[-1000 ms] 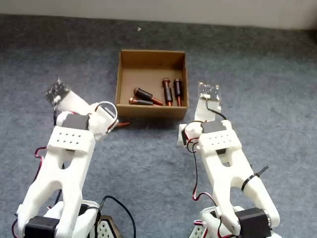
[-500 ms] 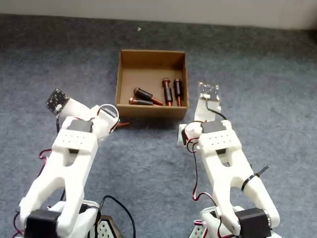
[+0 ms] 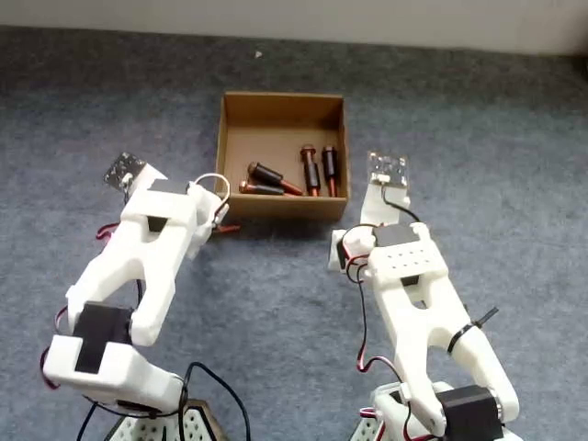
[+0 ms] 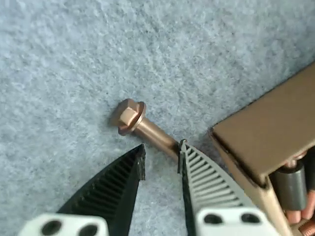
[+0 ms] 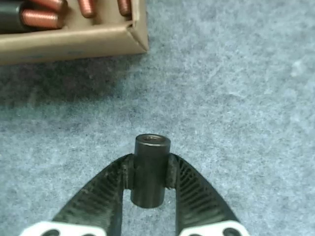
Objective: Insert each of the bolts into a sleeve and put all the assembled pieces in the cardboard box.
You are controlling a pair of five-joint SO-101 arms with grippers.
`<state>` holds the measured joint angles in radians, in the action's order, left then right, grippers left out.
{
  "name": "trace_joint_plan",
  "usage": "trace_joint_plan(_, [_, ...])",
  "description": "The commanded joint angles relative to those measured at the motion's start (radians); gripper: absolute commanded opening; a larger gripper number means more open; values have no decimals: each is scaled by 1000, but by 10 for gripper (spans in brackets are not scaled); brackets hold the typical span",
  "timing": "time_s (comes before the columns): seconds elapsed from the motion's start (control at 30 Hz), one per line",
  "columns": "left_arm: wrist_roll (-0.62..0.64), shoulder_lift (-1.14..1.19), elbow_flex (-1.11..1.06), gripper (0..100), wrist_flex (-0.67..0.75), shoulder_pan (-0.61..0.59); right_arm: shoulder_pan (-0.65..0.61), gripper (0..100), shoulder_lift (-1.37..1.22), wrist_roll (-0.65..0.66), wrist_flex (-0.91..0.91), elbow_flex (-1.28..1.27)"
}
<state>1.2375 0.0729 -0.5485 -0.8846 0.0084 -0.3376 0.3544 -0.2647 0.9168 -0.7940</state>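
Left arm has swung forward, bringing its released tool (image 4: 162,148) to the loose bolt (image 4: 140,123) beside the box (image 4: 266,132), ready to grasp. Right tool (image 5: 149,161) clenches a sleeve (image 5: 151,142).

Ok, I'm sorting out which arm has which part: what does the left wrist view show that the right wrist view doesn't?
Left wrist only: a copper bolt lying loose, the left arm's jaws open at its shank. Right wrist only: a black sleeve clamped in the right arm's jaws. Both: a corner of the cardboard box with assembled pieces inside, and grey carpet.
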Motion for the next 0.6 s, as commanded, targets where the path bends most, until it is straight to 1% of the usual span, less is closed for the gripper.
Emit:
trace_joint_plan(0.0, [25, 61, 68, 145, -12, -61, 12, 4, 36, -2, -15, 2])
trace_joint_plan(0.2, [25, 154, 117, 145, -18, -85, 12, 4, 36, -2, -15, 2])
trace_joint_plan(0.37, [25, 209, 216, 144, -106, -136, 12, 4, 36, -2, -15, 2])
trace_joint_plan(0.47, [23, 242, 249, 140, -112, -166, 12, 4, 36, -2, -15, 2])
trace_joint_plan(0.57, [21, 254, 262, 139, -114, -166, 12, 4, 36, -2, -15, 2])
